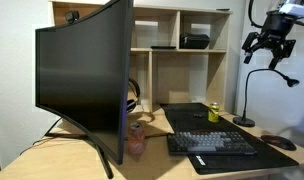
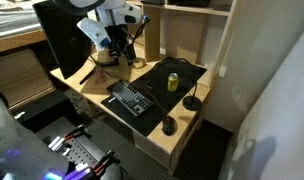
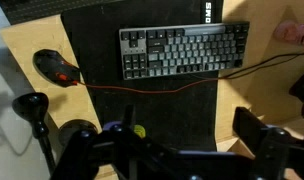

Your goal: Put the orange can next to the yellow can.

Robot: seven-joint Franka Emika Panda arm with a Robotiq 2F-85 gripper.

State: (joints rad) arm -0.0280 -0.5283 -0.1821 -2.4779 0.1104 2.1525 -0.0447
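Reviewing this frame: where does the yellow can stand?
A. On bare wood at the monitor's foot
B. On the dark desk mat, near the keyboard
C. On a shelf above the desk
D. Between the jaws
B: the yellow can stands upright on the dark desk mat just beyond the keyboard; the orange can is the one by the monitor.

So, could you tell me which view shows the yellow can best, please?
In an exterior view the yellow can stands whole and unblocked on the dark mat. In an exterior view the can looks small beyond the keyboard; the wrist view shows a sliver.
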